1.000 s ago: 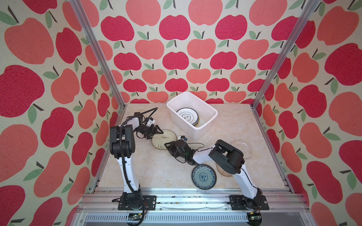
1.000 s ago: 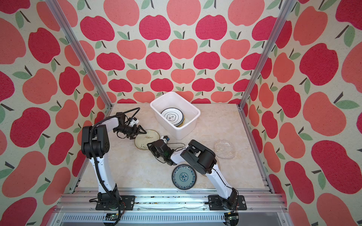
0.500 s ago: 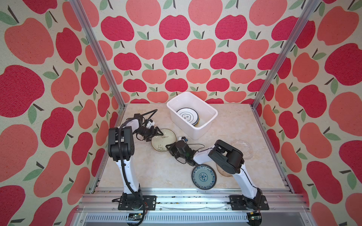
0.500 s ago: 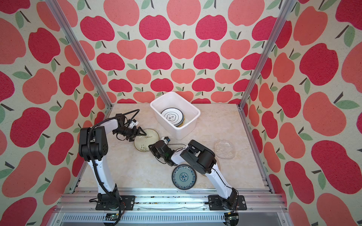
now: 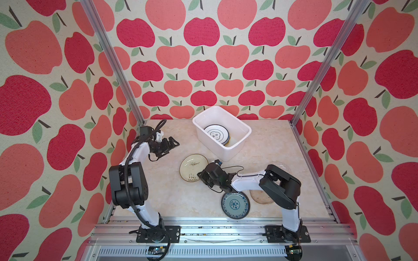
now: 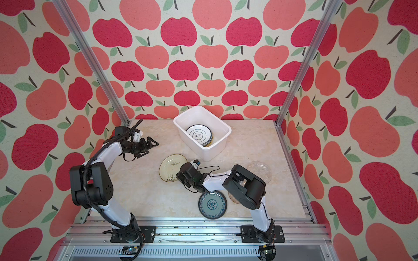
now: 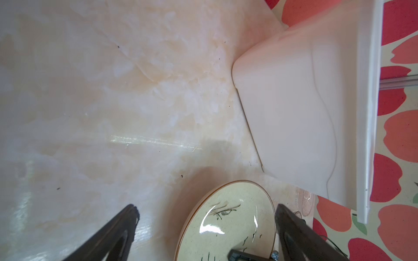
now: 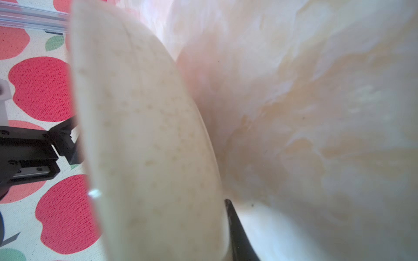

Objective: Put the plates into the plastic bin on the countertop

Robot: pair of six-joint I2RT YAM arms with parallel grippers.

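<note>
A cream plate point(image 5: 193, 167) point(image 6: 173, 167) with dark brush marks sits mid-countertop, in front of the white plastic bin point(image 5: 236, 150) point(image 6: 214, 151). My right gripper point(image 5: 201, 178) point(image 6: 181, 178) is shut on its near rim. The right wrist view shows the plate's speckled underside point(image 8: 147, 146) tilted up off the countertop, one finger point(image 8: 235, 226) against it. My left gripper point(image 5: 174, 144) point(image 6: 153, 144) hangs open to the plate's left, apart from it. The left wrist view has the plate point(image 7: 228, 223) beyond the spread fingers point(image 7: 126, 223). White plates with dark rims point(image 5: 216, 134) point(image 6: 198, 135) lie in the bin.
A blue-patterned plate point(image 5: 235, 205) point(image 6: 212, 204) lies near the front rail. A beige oval plate point(image 5: 260, 197) is partly under the right arm. A clear glass plate point(image 5: 282, 165) point(image 6: 260, 169) sits at the right. Apple-print walls and aluminium posts enclose the countertop point(image 5: 172, 198).
My left gripper has opened wide and drawn slightly back from the cream plate. My right gripper has closed on the plate's rim.
</note>
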